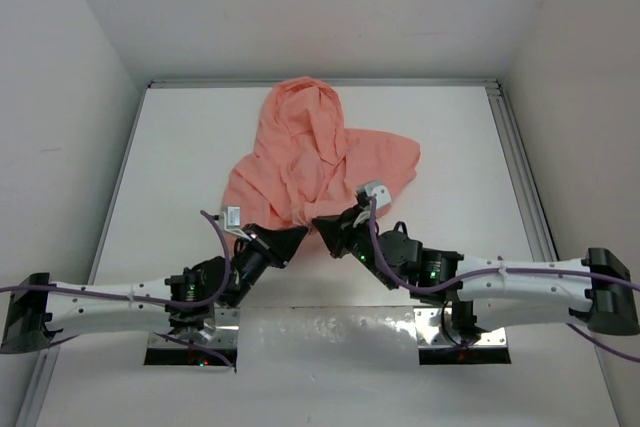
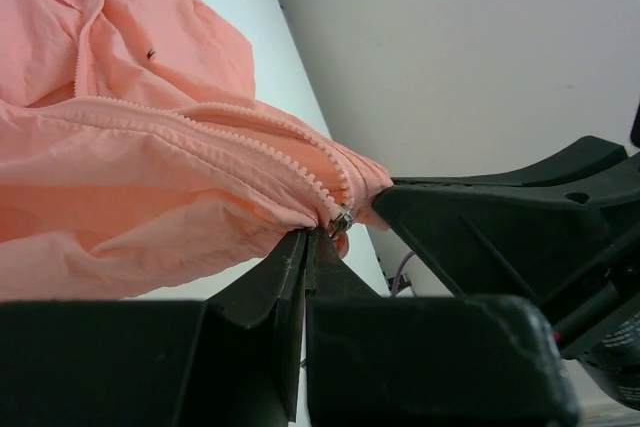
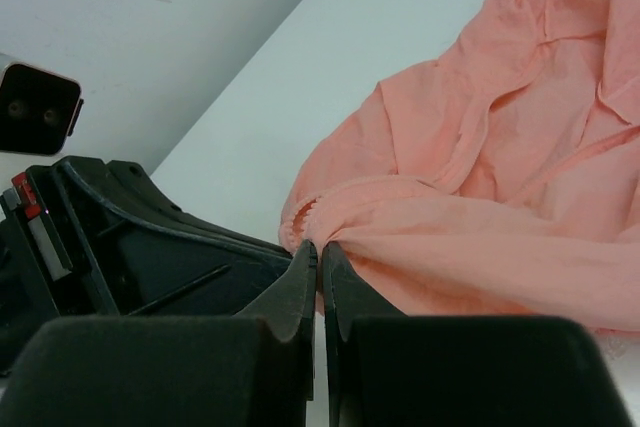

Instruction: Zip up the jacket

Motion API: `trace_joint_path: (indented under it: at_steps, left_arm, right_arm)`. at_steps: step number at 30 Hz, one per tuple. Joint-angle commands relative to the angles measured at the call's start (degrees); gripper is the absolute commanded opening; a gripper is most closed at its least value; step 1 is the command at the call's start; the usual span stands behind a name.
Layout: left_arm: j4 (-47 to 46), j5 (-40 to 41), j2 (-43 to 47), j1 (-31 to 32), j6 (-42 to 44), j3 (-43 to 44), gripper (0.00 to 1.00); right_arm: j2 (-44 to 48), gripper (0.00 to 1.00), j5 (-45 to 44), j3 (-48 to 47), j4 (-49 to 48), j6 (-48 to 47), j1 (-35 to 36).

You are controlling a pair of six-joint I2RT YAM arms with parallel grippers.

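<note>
The jacket [image 1: 310, 157], just one, is lying bunched on the white table [image 1: 180, 147]. Two grippers are pinching its near hem with fingers closed tight: the left gripper [image 1: 300, 234] is gripping at the zipper slider [image 2: 341, 220], and the right gripper [image 1: 320, 223] is gripping just beside it.

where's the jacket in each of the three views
top external: the jacket lies at the centre of the frame, slightly high
left wrist: the jacket fills the upper left
right wrist: the jacket covers the right half
shared landmark: its near hem, pinched where the left gripper and right gripper meet
</note>
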State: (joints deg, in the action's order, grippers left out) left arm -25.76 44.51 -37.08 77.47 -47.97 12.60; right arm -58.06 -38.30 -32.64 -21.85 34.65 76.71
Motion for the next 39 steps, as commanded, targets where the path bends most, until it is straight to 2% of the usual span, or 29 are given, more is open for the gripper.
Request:
trace_joint_path:
  at_steps: [1, 4, 6, 9, 11, 18, 21, 23, 24, 26, 27, 28, 30, 32, 33, 34, 35, 37, 38, 39]
  left_arm:
    - [4.13, -0.56, -0.88, -0.22, 0.50, 1.72, 0.00]
    - [5.54, -1.53, -1.33, -0.22, 0.42, 2.60, 0.00]
    - [4.93, -2.76, -1.68, -0.22, 1.29, 2.69, 0.00]
    - [2.91, -5.39, -2.38, -0.30, 2.87, 3.04, 0.00]
    - [2.82, -6.80, -2.30, -0.22, 3.49, 3.48, 0.00]
    - [2.29, -9.36, -0.62, -0.22, 5.78, 3.48, 0.00]
    - [3.78, -9.53, -0.27, -0.22, 6.30, 4.10, 0.00]
    - [4.48, -10.49, -0.27, -0.22, 7.18, 4.45, 0.00]
    - [4.84, -11.72, -0.36, -0.22, 7.44, 4.62, 0.00]
    - [6.50, -12.52, -0.88, -0.30, 7.88, 5.76, 0.00]
    - [6.95, -13.48, -1.15, -0.30, 8.06, 6.03, 0.00]
    - [7.04, -14.27, -1.59, -0.39, 8.50, 6.47, 0.00]
    - [7.48, -16.63, -2.12, -1.09, 8.59, 7.00, 0.00]
    - [7.65, -19.01, -2.56, -1.53, 8.33, 7.26, 0.00]
    - [7.74, -19.89, -2.73, -2.14, 8.24, 7.26, 0.00]
    - [7.91, -21.03, -3.00, -2.50, 7.72, 7.44, 0.00]
    - [8.26, -22.87, -3.17, -3.11, 7.28, 7.53, 0.00]
    - [8.27, -24.55, -3.61, -3.64, 6.31, 7.61, 0.00]
    - [8.62, -25.17, -3.79, -3.99, 5.96, 7.61, 0.00]
    - [8.97, -26.39, -3.96, -4.87, 5.61, 7.70, 0.00]
  right_arm:
    - [0.06, 0.00, 0.78, -5.76, 1.97, 1.91, 0.37]
    - [-2.57, 0.00, 0.60, -10.84, 4.51, 0.34, 0.20]
    - [-6.17, 0.00, 1.20, -13.84, 7.07, 0.50, -2.51]
    - [-10.56, 0.00, 8.23, -18.15, 12.87, 4.54, -9.72]
    - [-11.98, 0.00, 7.02, -20.26, 14.11, 4.11, -10.78]
    - [-12.69, 0.00, 8.59, -20.01, 14.46, 5.07, -12.02]
    - [-8.40, 0.00, 9.91, -16.41, 14.63, 3.15, -11.93]
    - [-2.60, 0.10, 14.29, -13.24, 16.47, 1.91, -11.84]
    - [-0.84, 0.18, 16.22, -12.63, 20.75, 0.34, -11.84]
    - [2.33, 0.24, 22.45, -13.58, 27.08, -2.04, -11.58]
    - [2.78, 0.25, 23.70, -15.68, 34.25, -4.31, -11.41]
    - [3.21, 0.22, 25.45, -16.91, 37.63, -5.55, -11.23]
    - [4.09, 0.00, 30.20, -19.20, 45.27, -7.66, -10.88]
    - [6.19, 0.00, 36.77, -18.43, 46.71, -9.77, -10.79]
    - [6.38, 0.00, 37.24, -17.90, 47.59, -11.87, -10.79]
    - [6.12, 0.01, 36.64, -18.15, 49.34, -12.59, -10.70]
    - [4.73, 0.08, 36.03, -18.94, 53.36, -14.51, -10.70]
    - [3.93, 0.23, 35.93, -18.77, 55.06, -16.10, -10.09]
    - [3.66, 0.34, 35.58, -18.60, 56.46, -16.72, -9.74]
    - [3.31, 0.39, 35.58, -18.77, 57.17, -18.29, -9.47]
